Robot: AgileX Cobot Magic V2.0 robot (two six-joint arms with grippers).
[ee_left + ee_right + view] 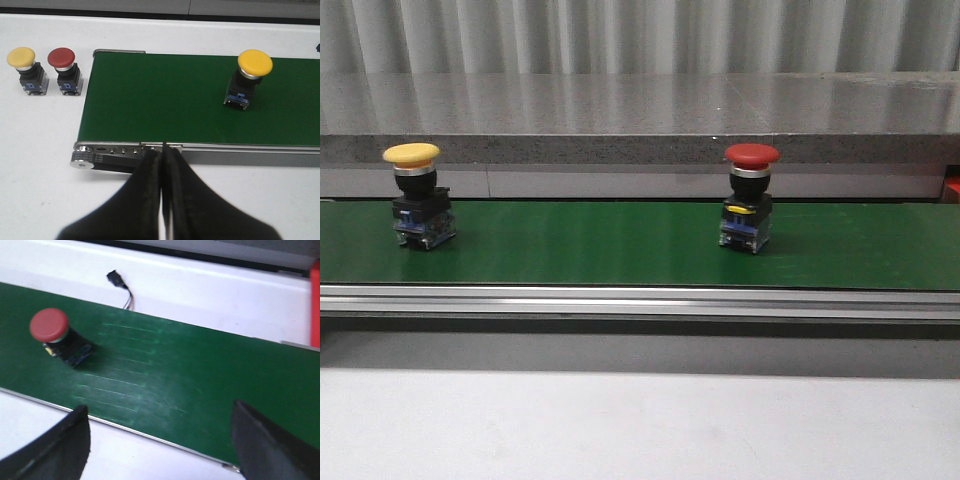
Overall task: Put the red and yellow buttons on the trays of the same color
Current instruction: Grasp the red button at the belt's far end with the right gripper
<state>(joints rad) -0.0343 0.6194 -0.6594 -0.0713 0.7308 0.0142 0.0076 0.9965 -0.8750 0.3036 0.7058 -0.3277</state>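
A yellow button stands upright at the left of the green conveyor belt, and a red button stands upright at the right. In the left wrist view the yellow button is on the belt, and my left gripper is shut and empty over the belt's near rail. The right wrist view shows the red button on the belt, off to one side of my right gripper, which is open and empty over the belt's near edge. The trays are out of view but for the red one's edge.
Off the belt's end on the white table stand another yellow button and another red button. A small black connector with wires lies beyond the belt. A red edge shows at the frame's side. A grey ledge runs behind the belt.
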